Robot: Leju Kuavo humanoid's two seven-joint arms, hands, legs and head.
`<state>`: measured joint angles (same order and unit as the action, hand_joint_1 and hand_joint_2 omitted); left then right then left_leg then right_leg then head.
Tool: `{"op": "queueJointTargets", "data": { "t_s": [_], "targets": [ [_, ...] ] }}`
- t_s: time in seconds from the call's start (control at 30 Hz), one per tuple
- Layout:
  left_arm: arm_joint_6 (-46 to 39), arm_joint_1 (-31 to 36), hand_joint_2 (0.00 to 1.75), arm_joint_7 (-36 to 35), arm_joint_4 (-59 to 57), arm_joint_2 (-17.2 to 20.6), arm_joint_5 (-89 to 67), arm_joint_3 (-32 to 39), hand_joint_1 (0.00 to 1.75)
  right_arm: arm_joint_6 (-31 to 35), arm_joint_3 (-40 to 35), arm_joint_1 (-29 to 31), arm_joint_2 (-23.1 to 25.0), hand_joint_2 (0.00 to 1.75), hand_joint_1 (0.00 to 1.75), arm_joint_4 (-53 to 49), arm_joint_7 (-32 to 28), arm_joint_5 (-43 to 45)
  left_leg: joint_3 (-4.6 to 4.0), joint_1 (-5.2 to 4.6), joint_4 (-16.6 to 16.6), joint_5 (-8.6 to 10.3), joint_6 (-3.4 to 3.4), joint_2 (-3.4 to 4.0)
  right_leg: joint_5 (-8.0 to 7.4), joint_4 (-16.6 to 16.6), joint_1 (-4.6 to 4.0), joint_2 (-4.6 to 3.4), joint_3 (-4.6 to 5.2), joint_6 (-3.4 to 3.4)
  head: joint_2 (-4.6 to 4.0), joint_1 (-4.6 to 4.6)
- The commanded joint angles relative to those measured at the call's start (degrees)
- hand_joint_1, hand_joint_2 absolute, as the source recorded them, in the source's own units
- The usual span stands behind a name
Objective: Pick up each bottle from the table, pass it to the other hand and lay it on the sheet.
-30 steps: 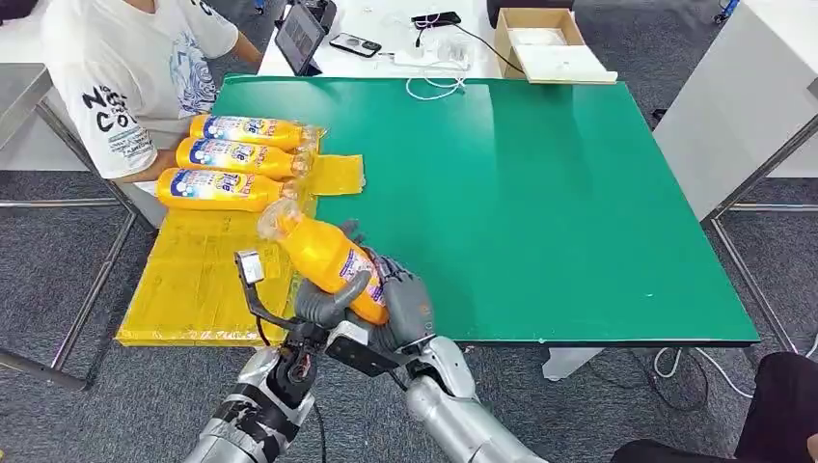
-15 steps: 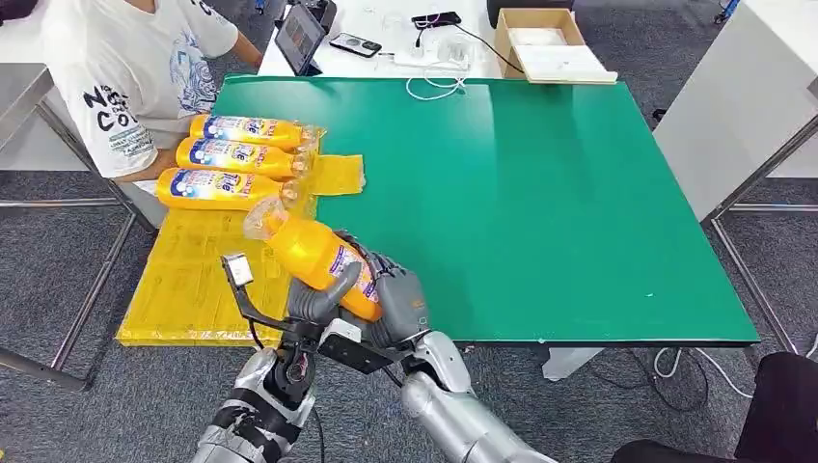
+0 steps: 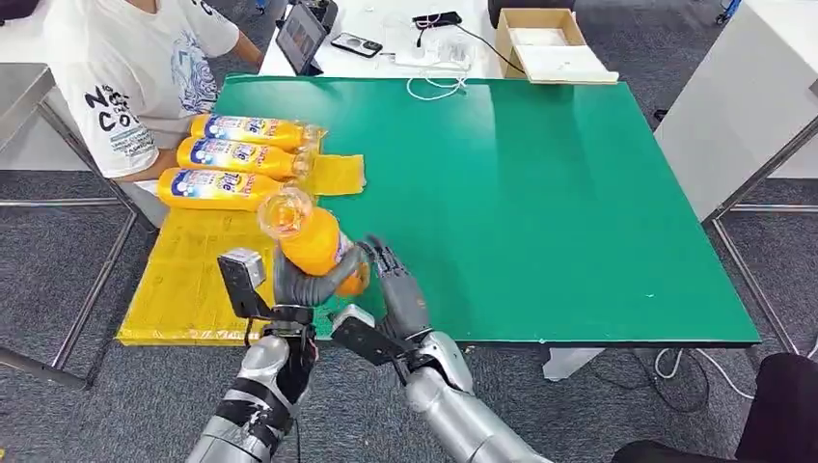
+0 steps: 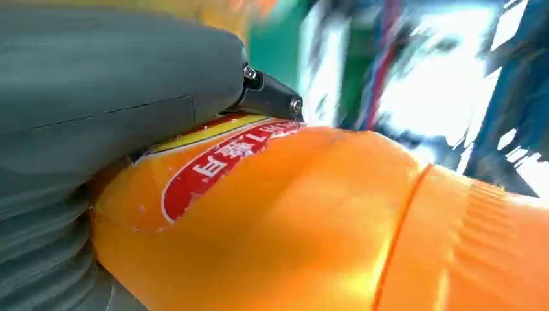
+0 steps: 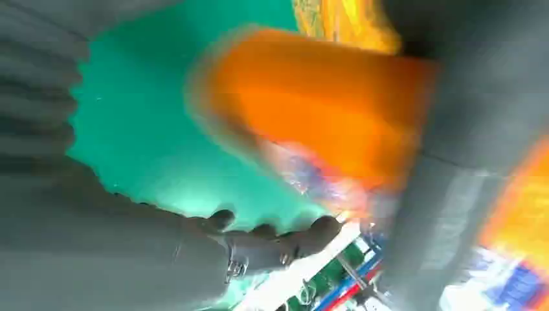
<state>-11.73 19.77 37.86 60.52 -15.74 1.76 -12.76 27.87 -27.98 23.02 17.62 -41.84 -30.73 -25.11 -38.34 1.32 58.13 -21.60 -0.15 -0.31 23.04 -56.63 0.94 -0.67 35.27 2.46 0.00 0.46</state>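
An orange bottle (image 3: 311,241) with a blue and red label is tipped up over the table's near left corner, its clear end facing me. My left hand (image 3: 307,282) grips it around the body; in the left wrist view the thumb (image 4: 123,84) presses on the bottle (image 4: 311,227). My right hand (image 3: 397,289) stands just right of it with fingers spread, off the bottle (image 5: 324,103) in the right wrist view. Three more orange bottles (image 3: 241,154) lie side by side on the yellow sheet (image 3: 188,285).
The green table (image 3: 540,193) stretches right of the hands. A person in a white T-shirt (image 3: 135,68) sits at the far left by the sheet. A tablet (image 3: 301,37), a phone (image 3: 355,44) and a cardboard box (image 3: 545,39) lie on the white table behind.
The bottle has tipped up in my left hand. My right hand's fingers have come off it and spread.
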Motion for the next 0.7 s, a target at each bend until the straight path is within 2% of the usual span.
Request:
{"op": "queueJointTargets", "data": {
  "t_s": [0.03,0.1,0.13,0.17,0.2,0.27,0.3,0.33,0.4,0.47,0.5,0.53,0.63,0.67,0.7],
  "targets": [
    [-11.3,5.0,1.75,2.1,-1.1,2.7,-8.4,4.1,1.75,0.3,3.6,-1.7,-2.9,0.00,0.00,-10.0,0.0,1.1,0.15,-0.01,0.0,-0.06,0.05,0.03,0.05,0.0,-0.02,0.02,-0.15,-0.07,0.00,0.00],
    [-14.9,6.1,1.75,2.1,-2.9,3.3,-10.5,5.0,1.75,1.0,3.6,-2.2,-2.8,0.00,0.00,-11.4,-1.0,1.7,0.15,-0.02,0.0,-0.05,0.04,0.01,0.06,0.0,-0.01,0.06,-0.14,-0.07,0.00,0.00],
    [-20.1,6.7,1.75,2.1,-3.7,4.1,-14.1,4.6,1.75,1.1,3.3,-2.4,-2.8,0.00,0.00,-12.1,-1.7,1.9,0.26,-0.01,0.0,-0.09,0.06,-0.02,0.11,0.0,-0.02,0.11,-0.26,-0.10,0.00,0.02],
    [-19.7,7.4,1.75,2.1,-5.5,4.2,-12.8,5.6,1.75,1.6,3.2,-2.7,-2.7,0.00,0.00,-12.9,-2.0,2.0,0.40,-0.03,0.0,-0.17,0.08,0.00,0.19,0.0,-0.02,0.13,-0.39,-0.15,0.00,0.02],
    [-20.7,8.1,1.75,2.1,-6.3,4.6,-13.0,6.1,1.75,2.1,2.6,-3.1,-2.8,0.00,0.00,-14.0,-2.1,1.9,0.15,-0.01,0.0,-0.04,0.03,0.05,0.04,0.0,-0.01,0.02,-0.13,-0.07,0.00,0.02],
    [-25.1,9.5,1.75,2.1,-9.8,5.8,-16.9,5.3,1.75,2.7,1.9,-3.5,-2.8,0.00,0.00,-15.4,-2.5,2.0,0.44,-0.04,0.0,-0.17,0.07,0.05,0.18,0.0,-0.02,0.07,-0.41,-0.16,0.00,0.00],
    [-28.3,10.5,1.75,2.1,-12.4,6.5,-19.7,4.9,1.75,2.9,1.6,-3.8,-2.7,0.00,0.00,-16.4,-3.1,2.5,0.28,-0.02,0.0,-0.08,0.04,0.04,0.09,0.0,-0.01,0.04,-0.25,-0.10,0.00,0.00],
    [-28.3,11.9,1.75,1.8,-16.6,7.0,-24.7,6.0,1.75,3.8,1.7,-4.1,-2.6,0.00,0.00,-17.5,-4.1,3.2,0.38,-0.04,-0.1,-0.11,0.06,0.01,0.14,0.0,0.00,0.09,-0.36,-0.13,0.00,0.02],
    [-28.3,13.1,1.75,2.1,-19.4,5.7,-35.8,13.0,1.75,4.0,1.3,-4.7,-2.9,0.00,0.00,-19.5,-4.5,4.0,0.24,-0.03,-0.1,-0.04,0.04,0.01,0.07,0.0,0.00,0.07,-0.21,-0.09,0.00,0.02],
    [-28.3,14.8,1.75,-2.5,-24.8,5.5,-53.2,19.3,1.75,5.4,1.0,-5.8,-3.1,0.00,0.00,-22.8,-6.3,5.9,0.29,-0.03,0.0,-0.08,0.05,0.09,0.08,0.0,0.00,-0.01,-0.25,-0.09,0.00,0.02],
    [-28.3,15.1,1.75,-2.4,-25.7,5.9,-54.6,19.8,1.75,5.5,0.9,-6.0,-3.2,0.00,0.00,-23.6,-6.4,6.1,0.39,-0.03,0.0,-0.13,0.07,0.12,0.12,0.0,-0.01,-0.02,-0.35,-0.12,0.00,0.00],
    [-28.3,15.2,1.75,-7.8,-27.0,6.7,-64.3,20.3,1.75,6.3,0.8,-6.5,-3.3,0.00,0.00,-25.4,-7.2,6.8,0.34,-0.03,0.0,-0.11,0.06,0.14,0.09,0.0,0.00,-0.04,-0.29,-0.10,0.00,0.02],
    [-28.3,15.4,1.75,-7.7,-27.8,6.8,-64.7,20.7,1.75,6.5,0.7,-6.5,-3.3,0.00,0.00,-25.8,-7.4,6.9,0.48,-0.06,0.0,-0.17,0.08,0.16,0.16,0.0,0.01,-0.03,-0.42,-0.15,0.00,0.02],
    [-28.3,16.1,1.75,-12.8,-30.0,8.2,-72.6,19.8,1.75,7.4,0.6,-7.1,-3.4,0.00,0.00,-27.9,-8.3,7.9,0.57,-0.05,0.0,-0.22,0.09,0.16,0.22,0.0,-0.01,-0.01,-0.52,-0.18,0.00,0.02],
    [-28.3,16.1,1.75,-12.8,-30.0,8.2,-72.6,19.8,1.75,7.4,0.6,-7.1,-3.4,0.00,0.00,-27.9,-8.3,7.9,0.52,-0.04,0.0,-0.20,0.08,0.13,0.20,0.0,-0.01,0.02,-0.47,-0.17,0.00,0.02]
  ]
}}
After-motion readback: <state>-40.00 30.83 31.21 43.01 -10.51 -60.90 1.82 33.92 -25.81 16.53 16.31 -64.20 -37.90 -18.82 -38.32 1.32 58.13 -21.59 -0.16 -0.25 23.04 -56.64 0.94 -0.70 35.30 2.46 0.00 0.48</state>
